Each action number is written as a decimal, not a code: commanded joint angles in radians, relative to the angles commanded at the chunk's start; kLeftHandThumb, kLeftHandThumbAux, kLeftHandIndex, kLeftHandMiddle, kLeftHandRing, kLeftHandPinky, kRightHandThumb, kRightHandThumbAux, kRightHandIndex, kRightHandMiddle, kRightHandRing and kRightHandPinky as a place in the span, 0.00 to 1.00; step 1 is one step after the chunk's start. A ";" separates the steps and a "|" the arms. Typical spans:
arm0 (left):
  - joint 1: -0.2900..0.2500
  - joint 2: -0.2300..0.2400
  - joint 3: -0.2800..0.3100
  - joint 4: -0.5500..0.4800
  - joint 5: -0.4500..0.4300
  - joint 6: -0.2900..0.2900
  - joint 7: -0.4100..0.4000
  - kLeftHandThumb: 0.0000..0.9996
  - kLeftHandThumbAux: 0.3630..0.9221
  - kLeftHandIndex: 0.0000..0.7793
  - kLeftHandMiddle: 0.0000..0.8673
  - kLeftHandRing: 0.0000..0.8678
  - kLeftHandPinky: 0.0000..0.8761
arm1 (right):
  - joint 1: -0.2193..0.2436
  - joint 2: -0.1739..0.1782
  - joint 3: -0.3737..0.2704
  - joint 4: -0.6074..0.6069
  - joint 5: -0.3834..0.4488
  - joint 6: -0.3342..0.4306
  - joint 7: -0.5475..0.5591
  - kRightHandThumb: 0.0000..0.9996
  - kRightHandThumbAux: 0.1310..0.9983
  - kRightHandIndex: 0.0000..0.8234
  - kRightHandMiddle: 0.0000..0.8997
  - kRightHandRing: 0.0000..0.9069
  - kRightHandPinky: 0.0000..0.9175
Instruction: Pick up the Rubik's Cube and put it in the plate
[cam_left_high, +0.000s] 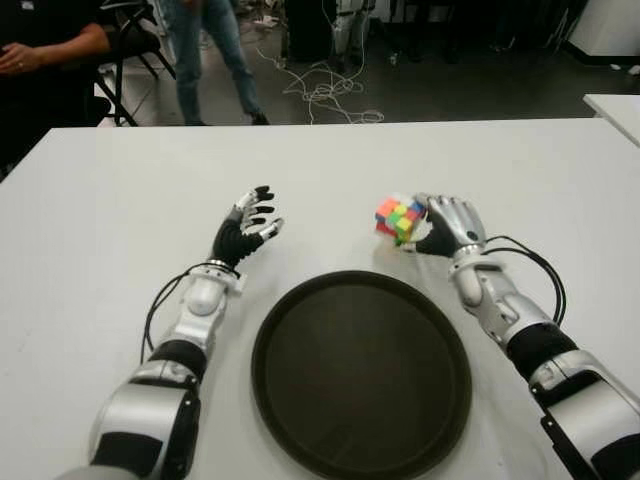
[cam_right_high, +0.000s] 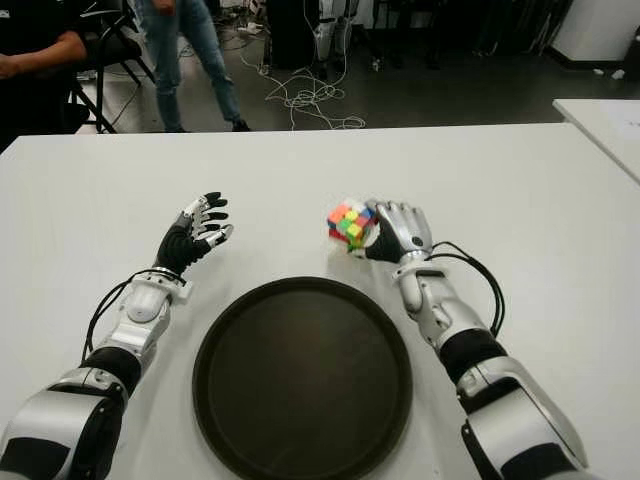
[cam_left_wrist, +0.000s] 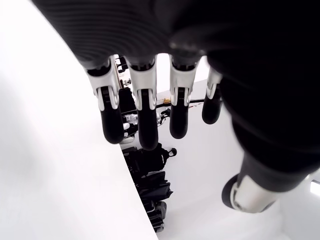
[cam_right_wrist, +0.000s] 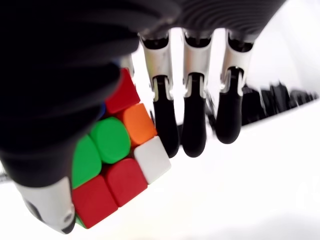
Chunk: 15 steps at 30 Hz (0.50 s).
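- A white tabletop (cam_left_high: 100, 200) fills most of the eye views; beyond its far edge lies a dark floor with loose white cables (cam_left_high: 325, 90).
- The Rubik's Cube (cam_left_high: 398, 218) is clamped in the right robot hand (cam_left_high: 447, 228), just beyond the far right rim of the plate and tilted, so that a corner points toward the camera. Whether it is clear of the tabletop cannot be told.
- In the right wrist view the cube's red, green, orange and white stickers show, with the thumb pressed across one side. The fingers (cam_right_wrist: 193, 125) reach down past its other side, and whether they touch it is not visible.
- The plate (cam_left_high: 361, 372), round, dark and empty, sits on the tabletop between the two forearms, nearer the robot than the cube is.
- The left robot hand (cam_left_high: 246, 232) shows to the left of the plate's far rim, well apart from the cube. Its fingers are spread and hold nothing, which the left wrist view confirms.
- Black cables run along both forearms.
- At the far left, a seated person (cam_left_high: 45, 50) in dark clothing rests an arm near the table's corner.
- A second person's legs (cam_left_high: 210, 55) in jeans stand on the floor behind the table.
- The corner of another white table (cam_left_high: 615, 108) shows at the far right.
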 joint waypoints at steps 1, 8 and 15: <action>0.000 0.000 0.000 0.000 0.000 0.000 0.000 0.07 0.62 0.19 0.21 0.22 0.22 | 0.002 -0.003 -0.003 -0.009 0.001 0.002 0.000 0.68 0.70 0.51 0.60 0.60 0.55; 0.000 0.001 -0.001 -0.002 0.000 0.003 -0.003 0.09 0.65 0.20 0.22 0.23 0.25 | 0.009 -0.009 -0.010 -0.029 -0.004 0.007 -0.022 0.68 0.70 0.51 0.61 0.60 0.55; 0.001 0.002 -0.001 -0.002 0.002 0.009 0.001 0.10 0.66 0.20 0.23 0.24 0.26 | 0.038 -0.029 -0.028 -0.107 -0.003 0.018 -0.023 0.68 0.70 0.51 0.60 0.59 0.54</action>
